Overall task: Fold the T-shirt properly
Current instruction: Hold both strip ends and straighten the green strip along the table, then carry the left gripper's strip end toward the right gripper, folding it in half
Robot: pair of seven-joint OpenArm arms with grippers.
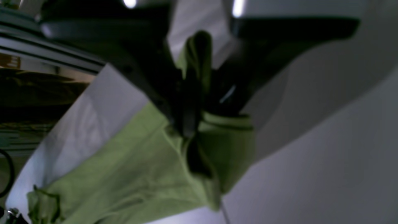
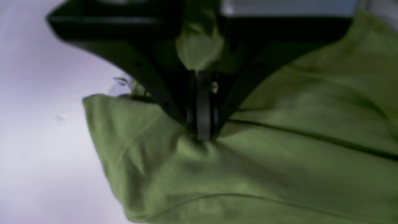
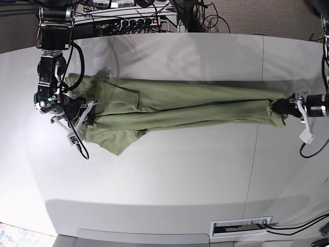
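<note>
Lying stretched lengthwise between both grippers, the T-shirt (image 3: 185,105) rests on the white table (image 3: 169,180), folded into a long narrow band. Right gripper (image 2: 202,132) is clamped on one bunched end; left gripper (image 1: 189,124) pinches the opposite end's fabric.

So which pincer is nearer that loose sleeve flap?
Right. The right pincer grips the T-shirt just beside the sleeve flap; the left pincer clamps the far end.
</note>
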